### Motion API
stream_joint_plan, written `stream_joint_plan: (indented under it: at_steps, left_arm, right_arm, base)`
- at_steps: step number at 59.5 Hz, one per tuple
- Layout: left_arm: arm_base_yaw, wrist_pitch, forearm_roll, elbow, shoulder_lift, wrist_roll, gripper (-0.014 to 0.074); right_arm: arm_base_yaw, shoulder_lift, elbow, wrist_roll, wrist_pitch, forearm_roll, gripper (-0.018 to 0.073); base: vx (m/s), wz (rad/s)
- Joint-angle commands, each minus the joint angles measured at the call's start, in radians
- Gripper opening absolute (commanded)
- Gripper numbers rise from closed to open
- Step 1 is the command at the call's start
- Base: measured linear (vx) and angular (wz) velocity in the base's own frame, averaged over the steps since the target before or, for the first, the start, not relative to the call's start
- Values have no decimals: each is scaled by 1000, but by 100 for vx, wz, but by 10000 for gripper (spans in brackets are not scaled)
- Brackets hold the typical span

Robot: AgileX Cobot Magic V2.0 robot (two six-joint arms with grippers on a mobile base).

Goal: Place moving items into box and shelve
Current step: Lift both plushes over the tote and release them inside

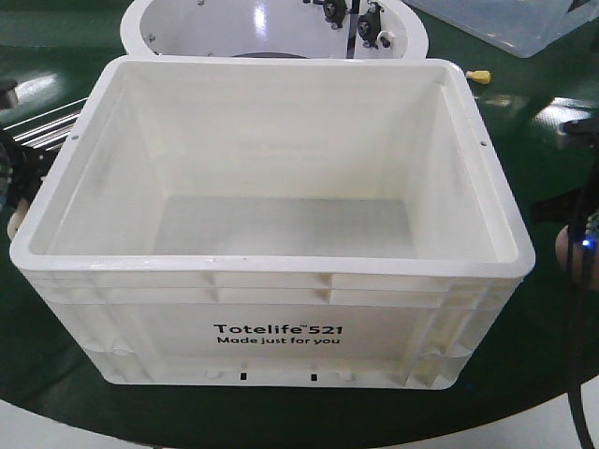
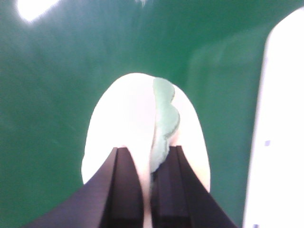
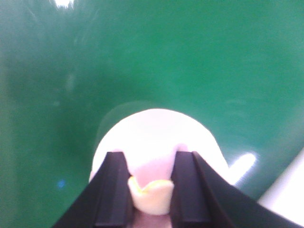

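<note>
Between the fingers of the left pincer [image 2: 147, 149] sits the pale yellow toy [image 2: 126, 109], its green stripe [image 2: 166, 118] running straight into the narrow gap. The pincer is clenched on that soft ball. To the pincer's left and ahead of it the glossy green counter [image 2: 47, 95] lies open, with room to swing. To its right, near the toy but apart from it, rises the white wall of the box [image 2: 280, 142].

From the front, the box [image 1: 140, 327] stands upright on the counter between the two arms, mouth up. Inside I see only its own pale floor and ribbed walls, and both toys are outside it. Beyond its far rim is a round white tub [image 1: 150, 28] with black fittings at its edge. A small yellow piece [image 1: 478, 76] lies on the counter by the box's far right corner, and a clear tub [image 1: 524, 28] sits past that.

The right pincer [image 3: 149, 154] grasps the other toy [image 3: 154, 133], which is washed pale by glare, with its yellow scalloped trim [image 3: 151, 192] caught between the fingers. Open green counter spreads to this pincer's left and ahead. Low to its right a white strip [image 3: 289, 197] cuts the corner; I cannot tell what it is.
</note>
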Motion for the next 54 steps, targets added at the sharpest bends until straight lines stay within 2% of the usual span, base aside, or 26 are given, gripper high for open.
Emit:
stream_joint_plan:
  at_steps: [1,7,11,15,20,24,28,32,35,38,43,49,54]
  left_arm:
    - [-4,-61,-3,-24,-144,-13,-3]
    - [-5,-106,-6,-24,-251,-13,-3]
    - [-5,-140,-44,-24,-313,-11,-3]
    - [-5,-190,-127,-24,-388,3,-3]
    - [-5,-243,-255,-24,-464,56,-3]
    - [-5,-261,-390,-24,-510,134,-3]
    - [-5,-248,-572,-24,-533,214,-3]
    - [-10,-202,-798,-24,-536,316,-3]
    - [-24,-169,-924,-24,-526,391,-3]
    - [-43,-131,-1014,-24,-512,453,-3]
    - [-81,-60,-1084,-24,-474,508,-3]
    - [-126,22,-1086,-24,-416,522,-2]
    - [-145,81,-1082,-24,-358,521,6]
  right_arm:
    - [-6,-136,-27,-2,-67,-35,-8]
    - [-6,-240,-38,-2,-125,-32,-7]
    - [-6,-301,-63,-6,-154,-13,-6]
    - [-6,-353,-102,-20,-185,23,-6]
    - [-5,-405,-169,-73,-219,112,-6]
    - [12,-431,-218,-142,-226,217,-6]
    - [59,-442,-254,-222,-226,329,-6]
    - [138,-443,-267,-302,-227,452,-4]
    - [196,-438,-267,-336,-220,520,-5]
    - [262,-424,-267,-355,-206,578,-5]
    - [374,-382,-267,-378,-190,623,-5]
    - [473,-323,-267,-380,-180,623,-2]
    - [514,-274,-267,-380,-177,623,4]
  base:
    - [0,0]
    - [0,0]
    - [0,0]
    - [0,0]
    - [0,0]
    - [0,0]
    - [0,0]
    - [0,0]
    - [0,0]
    - [0,0]
    - [0,0]
    - [0,0]
    - [0,0]
